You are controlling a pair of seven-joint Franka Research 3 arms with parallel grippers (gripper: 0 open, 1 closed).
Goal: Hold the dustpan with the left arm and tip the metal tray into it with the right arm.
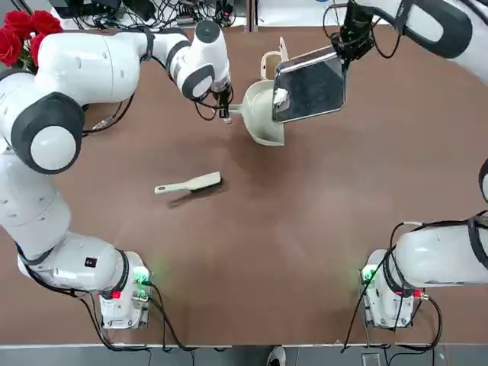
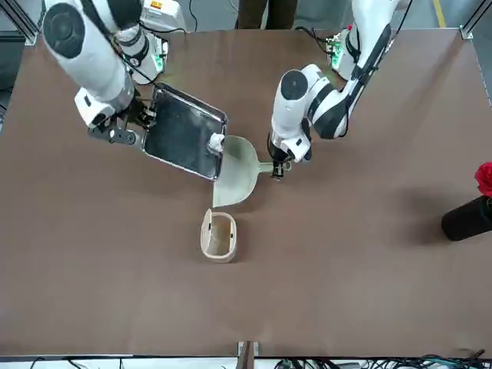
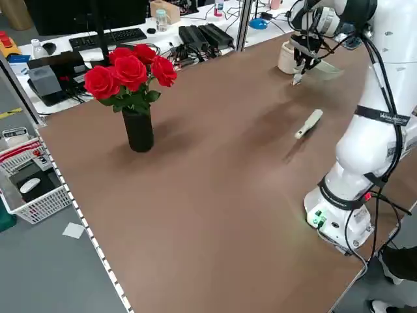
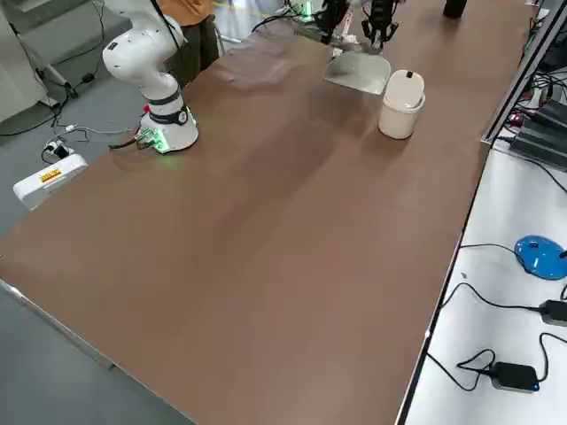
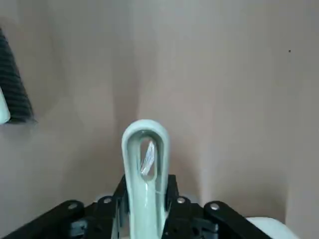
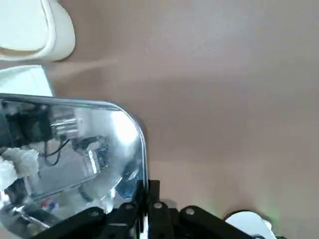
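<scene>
The left gripper [image 5: 146,185], upper left of centre in the top view, has its fingers clamped on the handle of the dustpan [image 1: 260,114]. Gripping the stubby handle leaves the scoop's wide body free to catch what falls. The dustpan itself is in the upper middle of that view, its body reaching right from the gripper and partly under the metal tray [image 1: 313,85].

The right gripper [image 6: 145,190], at upper right of centre in the top view, is clamped on the rim of the tray, on the side away from the dustpan. That grip keeps the near edge clear for pouring. A crumpled white scrap [image 2: 216,143] lies inside the tray at the edge by the dustpan, so the tray probably slopes that way already. The step in hand looks like the tip itself: more tilt, with the edge kept over the scoop. The scrap could miss if it slides off beyond the dustpan's side.

Farther out, the cream bin [image 2: 219,238] stands just beside the dustpan, below centre in the front view. The hand brush [image 1: 189,184] lies left of centre in the top view, well apart from both grippers and not needed for this pour.
</scene>
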